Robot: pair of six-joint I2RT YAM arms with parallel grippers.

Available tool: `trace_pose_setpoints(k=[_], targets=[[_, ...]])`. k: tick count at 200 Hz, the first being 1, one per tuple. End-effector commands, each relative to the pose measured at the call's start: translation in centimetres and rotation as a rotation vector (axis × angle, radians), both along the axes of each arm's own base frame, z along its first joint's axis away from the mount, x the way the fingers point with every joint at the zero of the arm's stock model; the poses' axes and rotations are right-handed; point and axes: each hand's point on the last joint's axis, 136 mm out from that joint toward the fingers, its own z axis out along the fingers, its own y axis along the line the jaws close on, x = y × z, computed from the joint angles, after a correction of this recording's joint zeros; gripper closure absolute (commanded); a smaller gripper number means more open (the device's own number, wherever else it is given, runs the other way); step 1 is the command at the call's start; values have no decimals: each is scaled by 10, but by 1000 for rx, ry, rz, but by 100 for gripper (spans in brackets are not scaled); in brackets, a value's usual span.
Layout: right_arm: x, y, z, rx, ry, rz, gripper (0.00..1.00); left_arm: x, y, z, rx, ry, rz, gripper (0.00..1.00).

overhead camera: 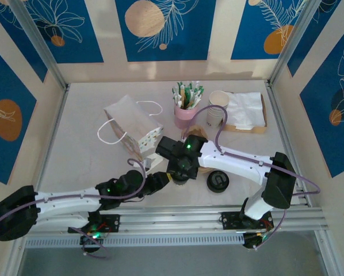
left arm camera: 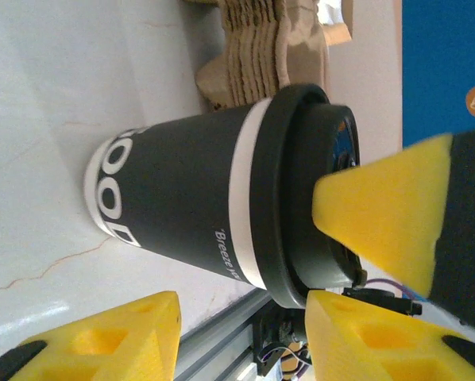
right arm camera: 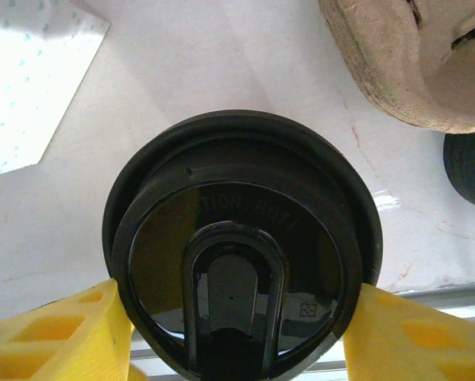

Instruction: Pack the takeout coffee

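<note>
Takeout coffee (right arm camera: pixel 237 238) is sitting upright on the desk (overhead camera: pixel 86 161), just this side of the paper bag (overhead camera: pixel 132 122). My right jaws are straddling its lid, probably for the lift, though I can't tell if they're pinching. Left jaws are hanging slightly open, empty.

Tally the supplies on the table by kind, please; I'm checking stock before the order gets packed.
Paper bag: 1
Pink holder of stirrers: 1
Stack of lidless cups: 1
Pile of napkins: 1
Stack of black lids: 1
Lidded coffee cup: 1
Stack of pulp cup trays: 1
Total: 7
</note>
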Motion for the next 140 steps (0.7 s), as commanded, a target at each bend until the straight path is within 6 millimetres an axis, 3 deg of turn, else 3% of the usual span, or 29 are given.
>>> trace_pose_setpoints(k=[1, 66, 140], targets=[[0, 3, 0, 38, 27, -76, 39, -6, -12, 12, -61, -40, -59, 53], [1, 3, -6, 54, 60, -131, 40, -7, -14, 6, -49, -37, -64, 52], [-2, 6, -14, 51, 84, -145, 42, -8, -8, -23, 31, -4, -49, 53]])
